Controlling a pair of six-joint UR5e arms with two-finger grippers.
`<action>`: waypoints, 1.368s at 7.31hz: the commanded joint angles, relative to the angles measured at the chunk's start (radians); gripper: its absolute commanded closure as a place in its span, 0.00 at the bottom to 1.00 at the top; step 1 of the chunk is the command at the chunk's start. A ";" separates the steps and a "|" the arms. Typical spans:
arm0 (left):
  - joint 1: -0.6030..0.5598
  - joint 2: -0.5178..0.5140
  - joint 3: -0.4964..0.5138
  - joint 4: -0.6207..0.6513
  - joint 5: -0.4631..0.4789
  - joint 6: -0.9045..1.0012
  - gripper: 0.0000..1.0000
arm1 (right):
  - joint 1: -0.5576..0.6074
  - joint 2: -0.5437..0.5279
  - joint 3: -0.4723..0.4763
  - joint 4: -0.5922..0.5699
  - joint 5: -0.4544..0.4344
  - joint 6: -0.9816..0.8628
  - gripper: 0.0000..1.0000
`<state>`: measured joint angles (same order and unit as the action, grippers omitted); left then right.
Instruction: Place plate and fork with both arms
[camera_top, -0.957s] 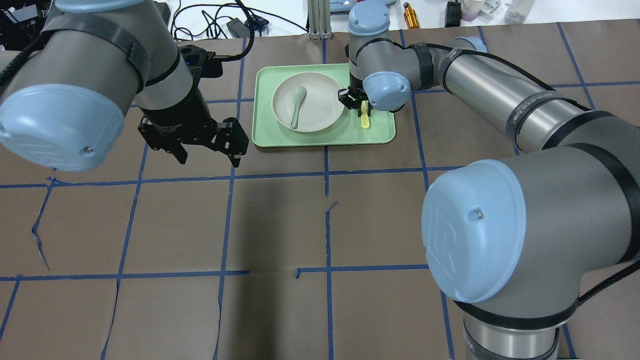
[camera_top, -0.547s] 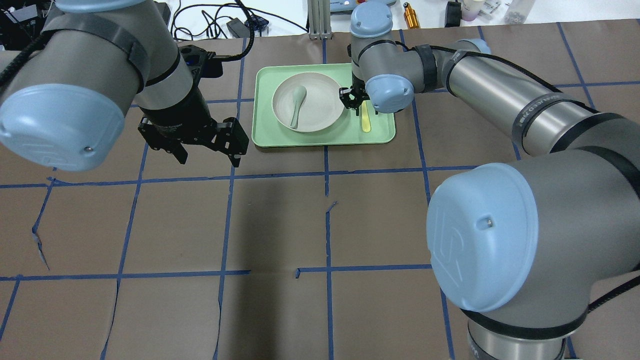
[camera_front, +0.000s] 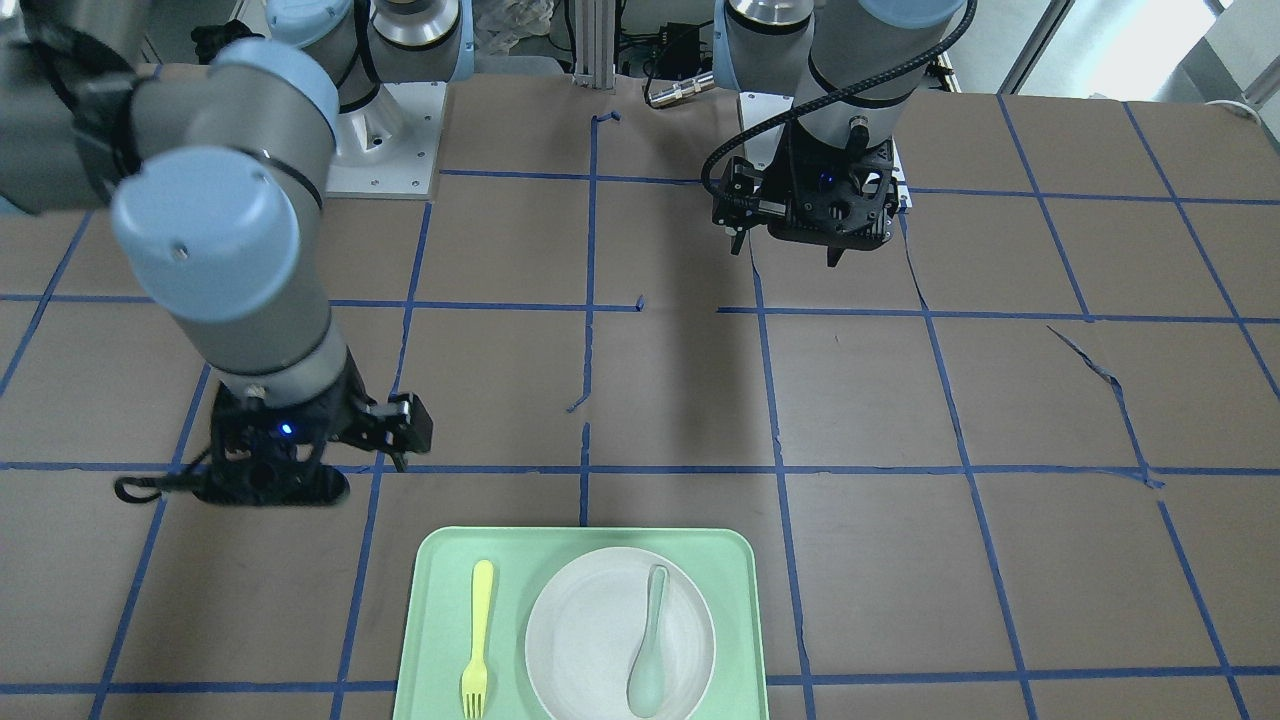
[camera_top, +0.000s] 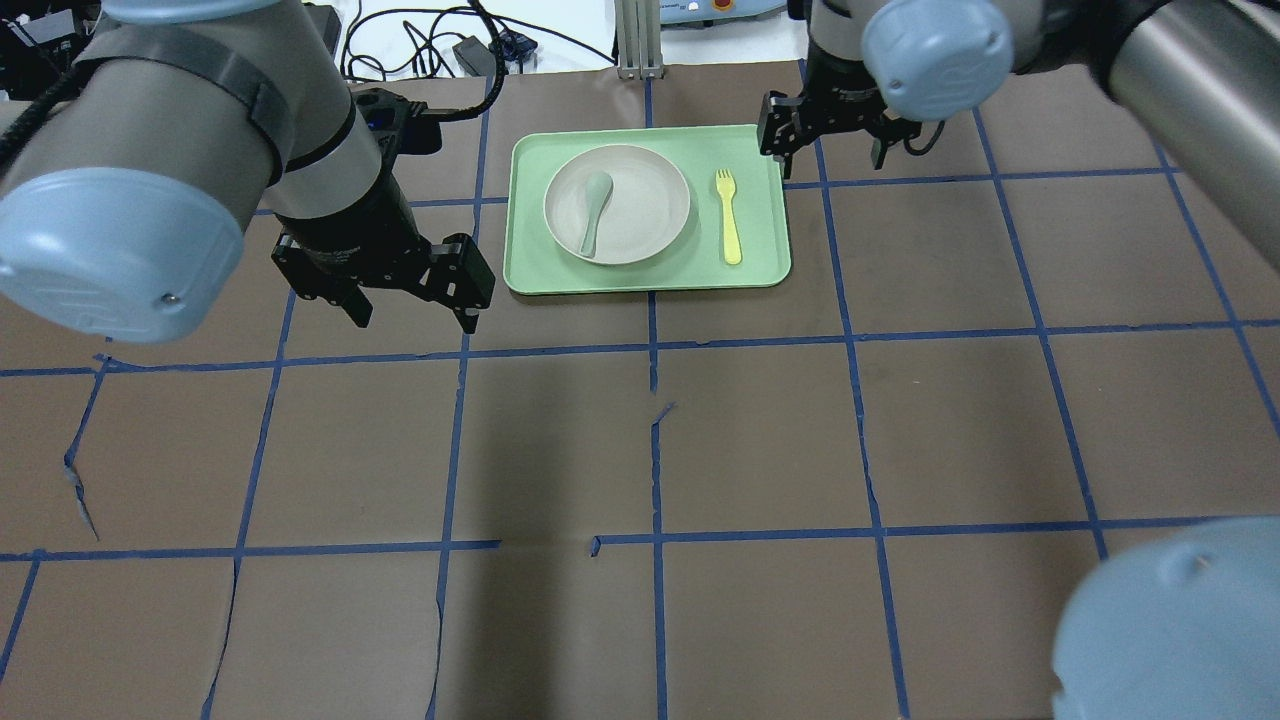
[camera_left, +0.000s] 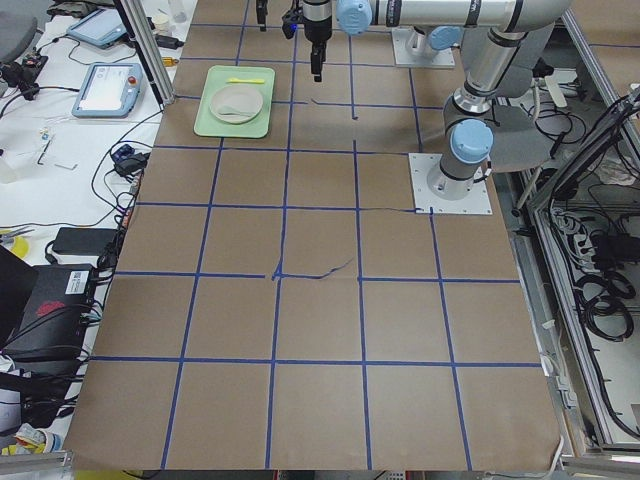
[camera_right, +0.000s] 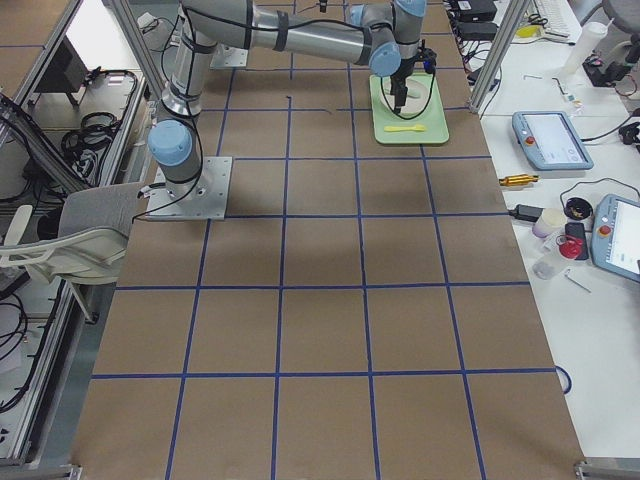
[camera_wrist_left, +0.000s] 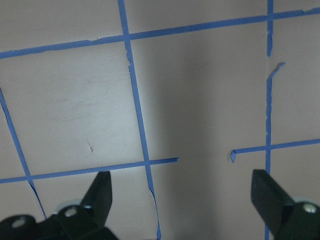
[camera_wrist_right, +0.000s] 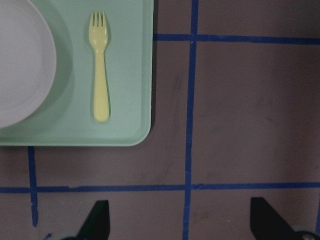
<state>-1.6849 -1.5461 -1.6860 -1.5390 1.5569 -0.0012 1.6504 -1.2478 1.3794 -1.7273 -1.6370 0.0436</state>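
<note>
The fork (camera_top: 729, 216) lies flat on the tray (camera_top: 650, 279) between plate (camera_top: 652, 208) and right rim, touching neither. Off the tray's far-right corner the right gripper (camera_top: 831, 160) hangs spread and empty. The left gripper (camera_top: 415, 322) is spread too, off the left edge.

Yellow fork (camera_top: 729, 216) beside white plate (camera_top: 650, 210)

The left arm (camera_top: 190, 120) and right arm (camera_top: 1190, 60) are silver-grey tubes with round light-blue joint caps (camera_top: 110, 250). One cap carries a small screw (camera_top: 173, 297). A black cable (camera_front: 870, 95) runs down the left arm. The left claw (camera_top: 415, 322) and right claw (camera_top: 828, 158) are black, and a small blue light shows at each wrist.
</note>
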 joint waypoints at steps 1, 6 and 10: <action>-0.001 0.003 0.000 -0.007 0.000 0.000 0.00 | -0.020 -0.204 0.093 0.098 0.005 -0.056 0.00; -0.002 0.008 0.009 -0.001 0.002 0.000 0.00 | -0.014 -0.282 0.221 0.093 -0.007 -0.048 0.00; -0.002 0.008 0.009 0.000 0.002 0.000 0.00 | -0.011 -0.282 0.219 0.098 -0.006 -0.045 0.00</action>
<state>-1.6874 -1.5390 -1.6760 -1.5387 1.5585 -0.0015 1.6396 -1.5293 1.5991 -1.6295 -1.6441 -0.0017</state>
